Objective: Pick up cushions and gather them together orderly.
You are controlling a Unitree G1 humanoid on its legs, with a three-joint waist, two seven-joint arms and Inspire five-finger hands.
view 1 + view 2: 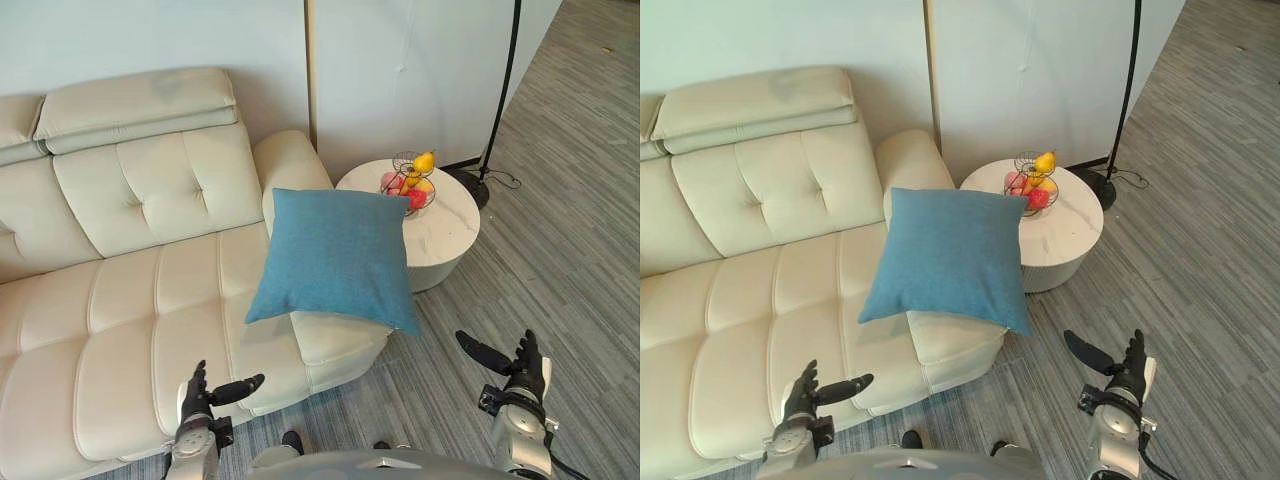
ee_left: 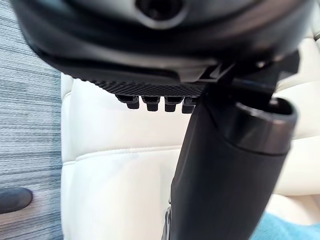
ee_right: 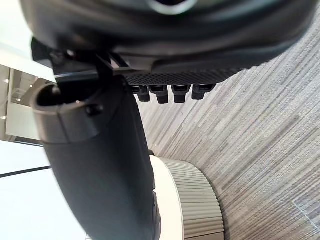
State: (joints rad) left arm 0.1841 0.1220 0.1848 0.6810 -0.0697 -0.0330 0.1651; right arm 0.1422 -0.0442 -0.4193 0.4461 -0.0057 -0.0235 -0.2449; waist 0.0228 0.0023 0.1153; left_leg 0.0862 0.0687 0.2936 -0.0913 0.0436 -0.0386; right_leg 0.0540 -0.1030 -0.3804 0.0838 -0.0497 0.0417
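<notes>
Your left hand (image 1: pixel 197 398) at 7 o'clock and right hand (image 1: pixel 522 380) at 5 hang empty, fingers straight; 1 blue cushion (image 1: pixel 335 255) on sofa (image 1: pixel 150 300) at 12.

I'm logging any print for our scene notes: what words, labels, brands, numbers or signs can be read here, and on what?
None can be read: the blue square fabric cushion, the cream tufted leather sofa and the round white marble-topped side table show no words, labels, numbers or signs.
</notes>
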